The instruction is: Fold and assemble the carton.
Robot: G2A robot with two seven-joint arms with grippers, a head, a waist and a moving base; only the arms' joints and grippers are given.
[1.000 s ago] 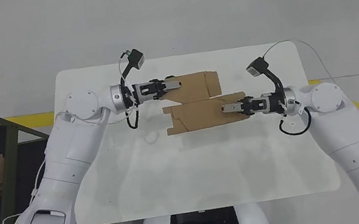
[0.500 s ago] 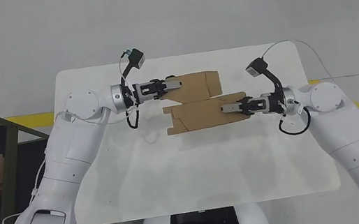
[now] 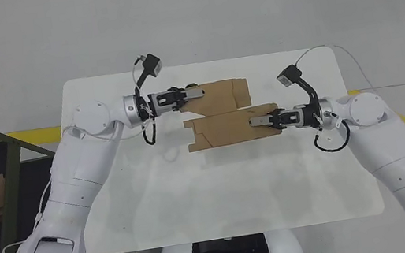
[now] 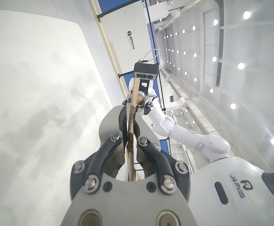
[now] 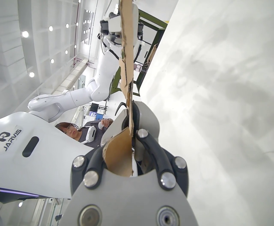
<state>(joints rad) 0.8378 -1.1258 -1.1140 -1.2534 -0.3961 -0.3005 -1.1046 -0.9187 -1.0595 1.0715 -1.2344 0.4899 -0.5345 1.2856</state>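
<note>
White and round-cornered, the counter [image 3: 237, 193] stands on a pale grey floor [image 3: 192, 8] and carries a flattened brown cardboard carton [image 3: 223, 127] over its far half, held between the robot's two arms. From above, the carton shows its broad face as two stepped panels: one lies farther from the robot and toward its left, the other nearer and toward its right. The left claw [image 3: 196, 93] comes in from the left side and is opening around the left edge of the far panel. The right claw [image 3: 254, 123] comes in from the right side and is clamped on the near panel, at its right end. The left wrist camera sees the carton [image 4: 130, 149] edge-on, as a thin strip between the opening left claw [image 4: 129, 119] fingers. The right wrist camera likewise shows the cardboard [image 5: 126, 53] edge-on, gripped in the right claw [image 5: 129, 115], with a loose flap curling beside it.
</note>
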